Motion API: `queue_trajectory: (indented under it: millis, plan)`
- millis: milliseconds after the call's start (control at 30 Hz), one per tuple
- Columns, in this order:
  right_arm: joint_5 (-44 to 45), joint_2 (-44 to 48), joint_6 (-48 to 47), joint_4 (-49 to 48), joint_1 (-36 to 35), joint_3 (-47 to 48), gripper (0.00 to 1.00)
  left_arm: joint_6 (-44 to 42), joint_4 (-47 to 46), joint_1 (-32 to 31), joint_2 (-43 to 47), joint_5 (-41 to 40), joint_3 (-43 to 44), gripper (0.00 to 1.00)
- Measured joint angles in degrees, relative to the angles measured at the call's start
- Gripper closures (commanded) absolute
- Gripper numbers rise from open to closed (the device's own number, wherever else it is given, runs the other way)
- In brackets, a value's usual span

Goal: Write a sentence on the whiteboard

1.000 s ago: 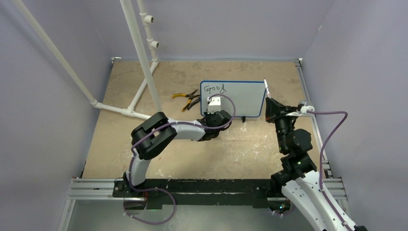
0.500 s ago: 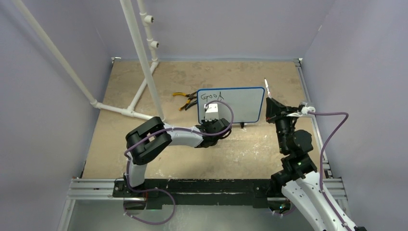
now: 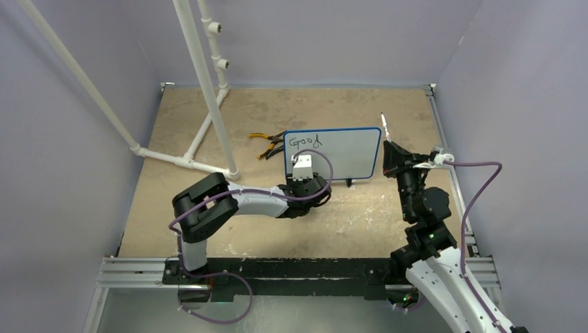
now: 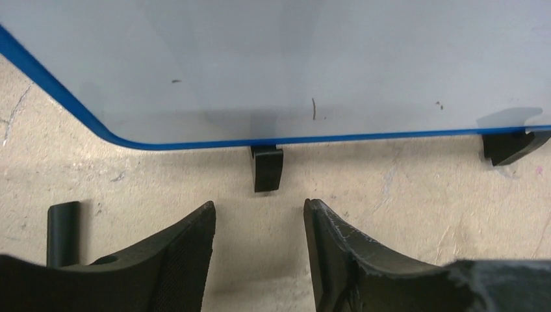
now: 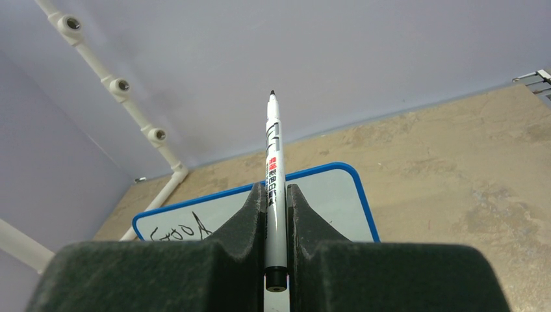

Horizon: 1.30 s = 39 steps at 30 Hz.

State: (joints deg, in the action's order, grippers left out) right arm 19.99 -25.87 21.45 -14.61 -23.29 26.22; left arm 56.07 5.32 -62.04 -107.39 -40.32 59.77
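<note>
Item: small rectangular white whiteboard with thin blue rim [image 3: 347, 149], now standing further left and nearer than a second ago; its thin black handwritten sentence [image 3: 305, 141] reads only "Good". Just before it, the left gripper [image 4: 260, 221], withdrawn, jaws apart, empty. Right of it, the right gripper [image 5: 275, 195], clamped on a slim white marker [image 5: 273, 143], tip raised clear. Repositioning apparently done; most words remain.
</note>
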Motion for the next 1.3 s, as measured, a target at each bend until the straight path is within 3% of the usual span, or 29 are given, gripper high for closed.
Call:
queue_trajectory:
  millis: [233,533,800,1033,1300]
  plan:
    - [0.00,0.57,0.15,0.31,0.00,0.00,1.00,-2.01,1.88,-0.31,4.81,1.31,-2.10,0.35]
    - [-2.73,2.67,-0.04,0.55,0.00,-0.13,1.00,-15.06,2.08,0.55,18.99,4.87,-2.29,0.33]
    - [-8.59,2.60,-1.46,0.72,0.00,-0.26,1.00,-26.51,4.76,11.82,25.35,19.34,2.49,0.32]
    - [-13.66,1.70,-2.51,0.87,0.00,-1.64,1.00,-37.83,8.31,15.82,25.33,33.42,12.09,0.30]
    - [-18.62,-4.66,-3.74,0.72,0.00,-2.82,1.00,-42.40,8.48,27.10,25.07,44.09,12.46,0.26]
